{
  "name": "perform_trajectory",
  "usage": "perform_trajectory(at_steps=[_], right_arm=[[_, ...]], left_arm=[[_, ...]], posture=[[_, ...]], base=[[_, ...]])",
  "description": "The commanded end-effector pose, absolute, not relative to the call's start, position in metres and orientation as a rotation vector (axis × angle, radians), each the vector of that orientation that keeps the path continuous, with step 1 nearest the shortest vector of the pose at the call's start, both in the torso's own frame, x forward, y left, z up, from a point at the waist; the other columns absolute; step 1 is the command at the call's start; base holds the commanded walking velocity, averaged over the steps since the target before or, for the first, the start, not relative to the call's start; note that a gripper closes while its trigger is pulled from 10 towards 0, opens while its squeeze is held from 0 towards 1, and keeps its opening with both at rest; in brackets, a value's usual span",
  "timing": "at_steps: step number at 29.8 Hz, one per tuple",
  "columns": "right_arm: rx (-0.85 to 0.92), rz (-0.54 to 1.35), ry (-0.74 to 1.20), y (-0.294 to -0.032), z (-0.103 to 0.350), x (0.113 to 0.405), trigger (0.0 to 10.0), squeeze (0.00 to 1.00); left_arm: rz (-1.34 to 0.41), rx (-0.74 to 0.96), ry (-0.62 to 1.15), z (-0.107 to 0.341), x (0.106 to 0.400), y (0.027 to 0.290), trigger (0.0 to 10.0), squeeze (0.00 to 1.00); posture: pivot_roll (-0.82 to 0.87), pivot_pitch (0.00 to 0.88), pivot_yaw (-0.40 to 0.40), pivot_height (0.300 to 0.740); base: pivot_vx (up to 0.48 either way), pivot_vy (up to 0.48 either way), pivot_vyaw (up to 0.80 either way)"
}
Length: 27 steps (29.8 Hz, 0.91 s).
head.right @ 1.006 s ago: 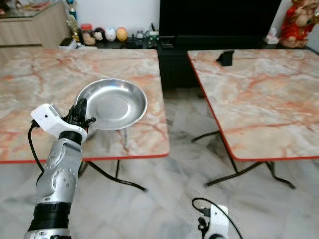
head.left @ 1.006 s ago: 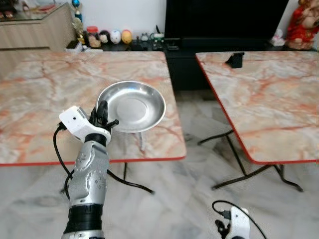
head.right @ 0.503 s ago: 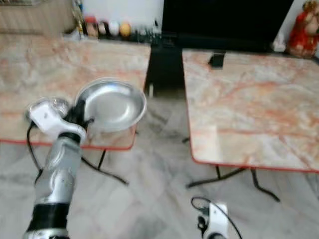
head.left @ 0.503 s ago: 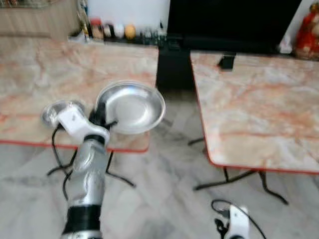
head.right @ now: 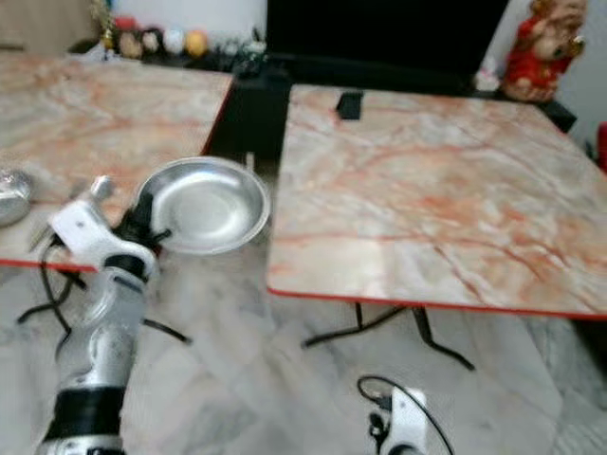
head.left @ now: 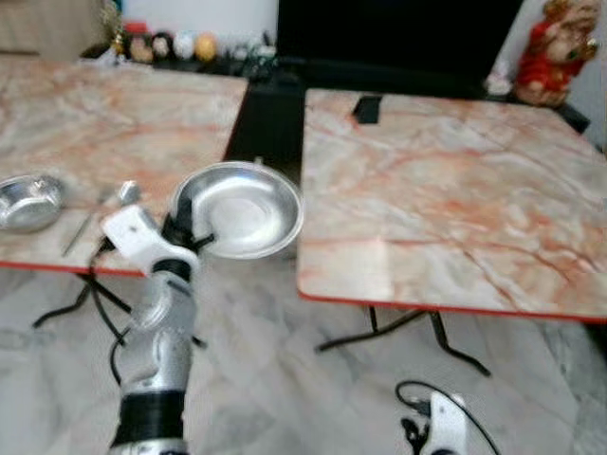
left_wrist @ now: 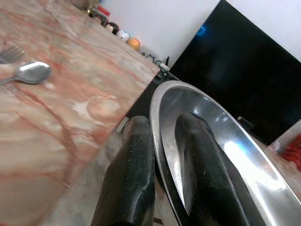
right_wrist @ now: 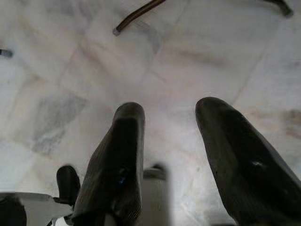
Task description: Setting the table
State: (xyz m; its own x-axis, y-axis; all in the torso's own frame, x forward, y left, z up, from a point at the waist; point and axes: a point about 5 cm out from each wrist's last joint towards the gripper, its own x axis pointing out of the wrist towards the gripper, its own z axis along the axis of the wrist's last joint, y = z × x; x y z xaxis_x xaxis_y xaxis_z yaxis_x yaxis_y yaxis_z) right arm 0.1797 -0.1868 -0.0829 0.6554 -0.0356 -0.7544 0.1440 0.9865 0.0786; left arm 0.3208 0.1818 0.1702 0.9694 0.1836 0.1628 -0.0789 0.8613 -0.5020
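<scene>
1. Two marble-patterned tables with red edges stand side by side across a dark gap. The right table (head.left: 446,218) lies ahead, the left table (head.left: 114,133) off to the robot's left. The camera has swung right since the earlier frames, so the right table now takes up more of the head views.
2. A black TV screen (head.left: 398,38) stands behind the tables, and a red figurine (head.left: 550,52) sits at the far right.
3. The left arm is raised, and the left gripper (head.left: 182,230) carries a round steel plate (head.left: 242,207) in the air over the gap, near the front corner of the left table. The grip looks unchanged from a second ago.
4. In the left wrist view the two black fingers (left_wrist: 134,174) are clenched on the plate's rim, one inside the dish and one beneath it. The plate is empty.
5. A small steel bowl (head.left: 28,199) sits on the left table near its front edge. I cannot tell what is in it.
6. A spoon (left_wrist: 30,73) and a fork (left_wrist: 9,54) lie on the left table beside the bowl.
7. The right gripper (right_wrist: 171,155) hangs low over the pale tiled floor (right_wrist: 202,52), fingers spread apart, holding nothing.
</scene>
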Motion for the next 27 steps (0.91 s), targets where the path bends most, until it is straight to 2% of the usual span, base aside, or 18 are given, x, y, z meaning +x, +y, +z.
perform_trajectory(at_steps=[1,27], right_arm=[[0.126,-0.125,0.86,-0.196,-0.083,0.1773,10.0,0.0],[0.126,-0.12,0.861,-0.1955,-0.0835,0.1762,10.0,0.0]], left_arm=[[0.1,-0.526,-0.223,0.1769,0.3232,0.1705,10.0,0.0],[0.103,-0.519,-0.219,0.1752,0.3234,0.1723,10.0,0.0]], posture=[[0.05,0.0,-0.037,0.74],[0.05,0.0,-0.04,0.74]], base=[[0.0,-0.48,0.0],[0.0,-0.48,0.0]])
